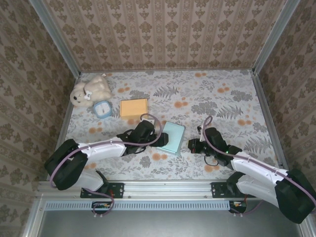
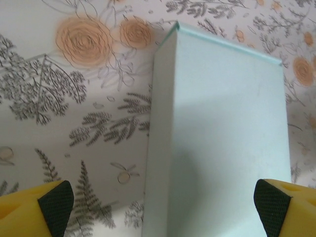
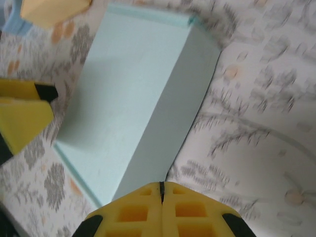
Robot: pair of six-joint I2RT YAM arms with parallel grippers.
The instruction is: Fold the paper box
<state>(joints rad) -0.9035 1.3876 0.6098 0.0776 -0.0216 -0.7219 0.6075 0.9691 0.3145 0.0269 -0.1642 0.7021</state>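
Right tool (image 3: pixel 161 188) is sitting fully closed, empty, just beside the paper box (image 1: pixel 172 137). Left tool (image 2: pixel 163 200) is standing wide open over the box, gripping nothing. The paper box is lying near the middle of the table (image 1: pixel 207 98), an orange box (image 1: pixel 134 107) lying beyond.

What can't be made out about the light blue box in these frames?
- Top external: left edge of the paper box, covered by the left gripper.
- Left wrist: the box's near end, cut off by the bottom edge.
- Right wrist: print on the table, motion-blurred.
- Top external: face of the small blue item, too small.
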